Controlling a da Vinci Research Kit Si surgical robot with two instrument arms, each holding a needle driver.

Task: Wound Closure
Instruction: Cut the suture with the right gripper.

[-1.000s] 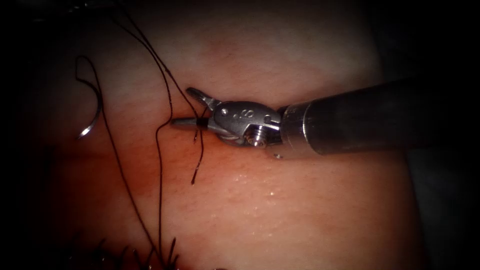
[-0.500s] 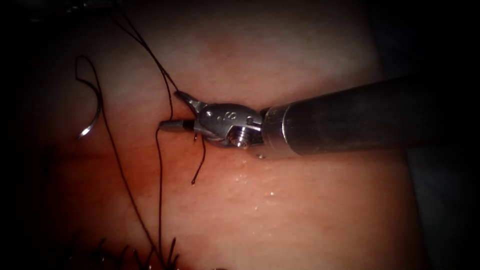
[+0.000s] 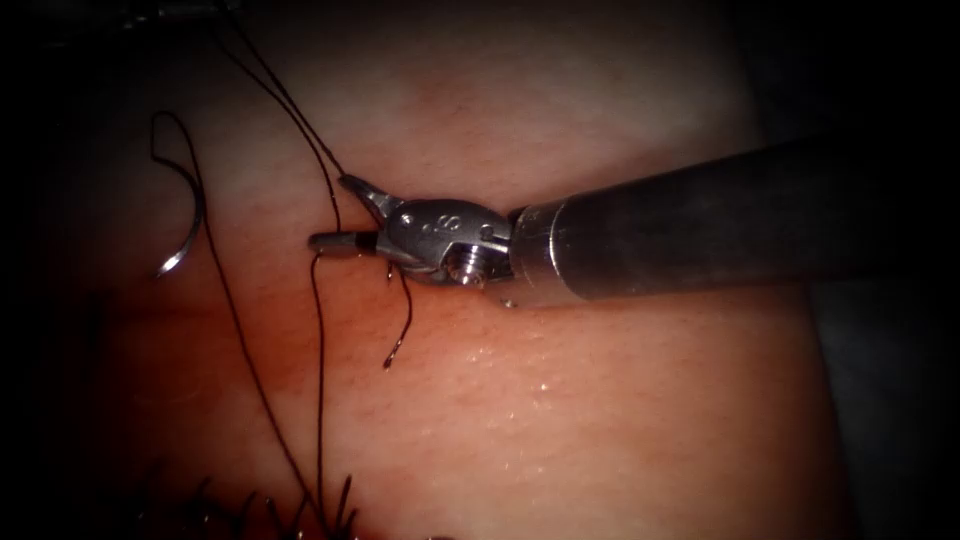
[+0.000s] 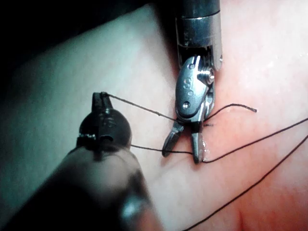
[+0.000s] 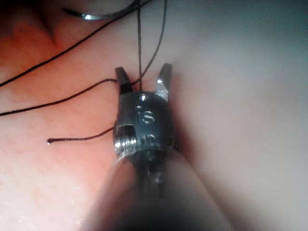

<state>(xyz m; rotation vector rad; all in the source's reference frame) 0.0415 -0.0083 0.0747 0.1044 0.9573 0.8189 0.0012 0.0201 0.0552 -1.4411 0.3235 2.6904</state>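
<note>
Endoscope view: the right tool [image 3: 340, 215] reaches in from the right over pale tissue [image 3: 600, 400], its jaws spread apart with a strand of dark thread [image 3: 318, 400] running up between them. Compared with a second ago, the tool has slid leftward, so the strand that crossed near the jaw hinge now lies closer to that hinge. The jaws grip nothing. A cut end of thread [image 3: 398, 335] curls down just below the tool. The curved needle [image 3: 185, 235] lies free on the tissue, well to the left, not in the tissue and held by neither tool. Stitch ends show near the bottom edge. My reading: the tool is lining up on the strand, not yet closed on it.

Left wrist view: the left tool [image 4: 100, 100] sits close to the camera, its dark tip clamped on thread [image 4: 144, 109] that stretches across to the right tool [image 4: 185, 147], whose two jaws stand parted astride a second strand.

Right wrist view: the right tool [image 5: 143, 79] points away from the camera, jaws wide, one thread [image 5: 139, 43] passing straight through the gap. The needle [image 5: 96, 16] glints beyond, resting on the tissue.
</note>
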